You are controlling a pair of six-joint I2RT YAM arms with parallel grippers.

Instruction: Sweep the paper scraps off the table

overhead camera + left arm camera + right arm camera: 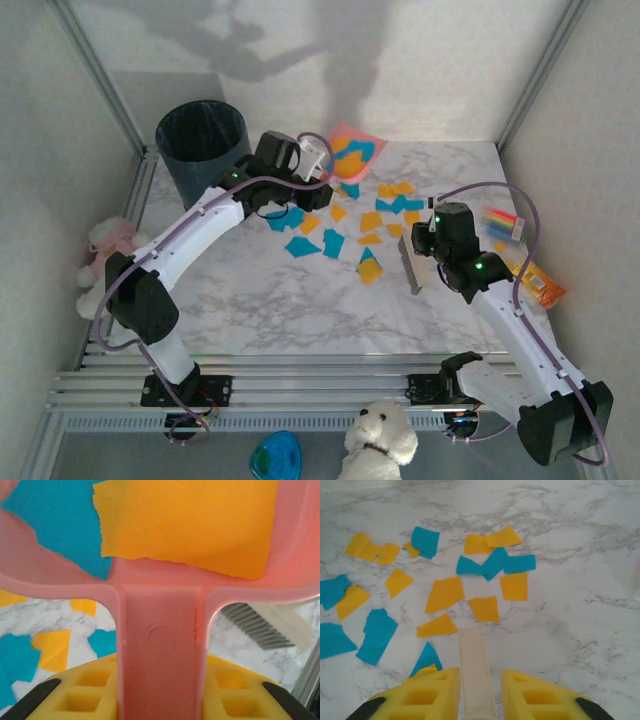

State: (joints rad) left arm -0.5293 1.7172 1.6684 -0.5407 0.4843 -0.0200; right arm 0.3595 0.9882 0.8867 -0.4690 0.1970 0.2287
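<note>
My left gripper (312, 162) (162, 687) is shut on the handle of a pink dustpan (356, 148) (162, 630) at the back of the table (260, 300). Several orange and teal scraps (190, 520) lie in the pan. Many orange-yellow and teal paper scraps (335, 235) (445, 592) lie loose on the marble between the arms. My right gripper (432, 238) (480, 685) is shut on the cream handle of a small brush (410, 266) (475, 655), whose grey bristles (250, 622) hang above the table just right of the scraps.
A dark round bin (202, 145) stands at the back left. Striped packets (505, 222) and an orange packet (540, 283) lie at the right edge. A plush toy (105, 255) sits off the left edge. The ribbed rail frame (300, 385) runs along the front.
</note>
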